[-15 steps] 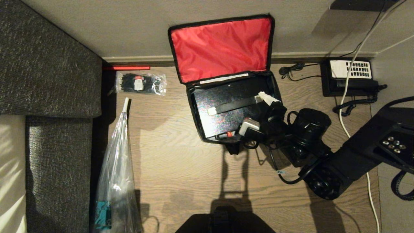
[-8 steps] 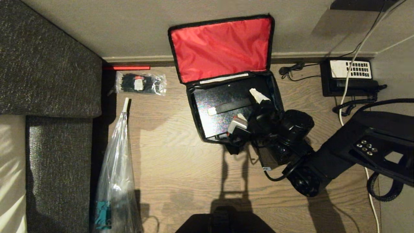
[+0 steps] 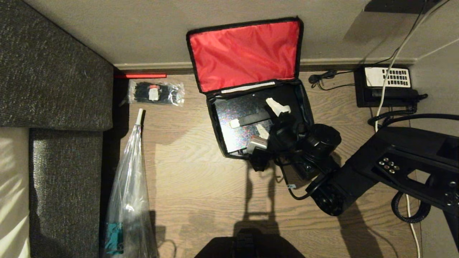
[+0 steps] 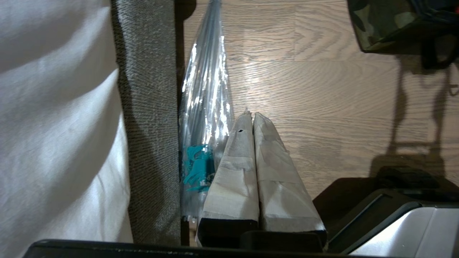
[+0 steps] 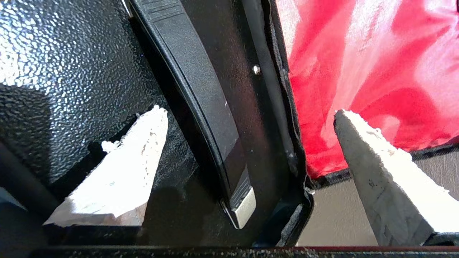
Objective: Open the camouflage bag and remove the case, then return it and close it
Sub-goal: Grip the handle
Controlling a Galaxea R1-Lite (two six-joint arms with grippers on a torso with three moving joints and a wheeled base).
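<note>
The boxy camouflage bag (image 3: 217,118) lies open on the wooden floor (image 3: 200,186), red lid back, with the black glittery rectangular case (image 3: 238,123) inside, partly hidden by the right gripper (image 3: 269,120), jaws apart, perhaps not touching; left gripper (image 4: 250,116) parked, jaws together

Wood floor (image 3: 200,186), open camouflage bag (image 3: 215,118), desk phone (image 3: 387,87), tie packet (image 3: 156,93), plastic sleeve (image 3: 129,193)

No legible text, label or brand anywhere; desk phone (image 3: 386,86) keypad marks too small to read.
</note>
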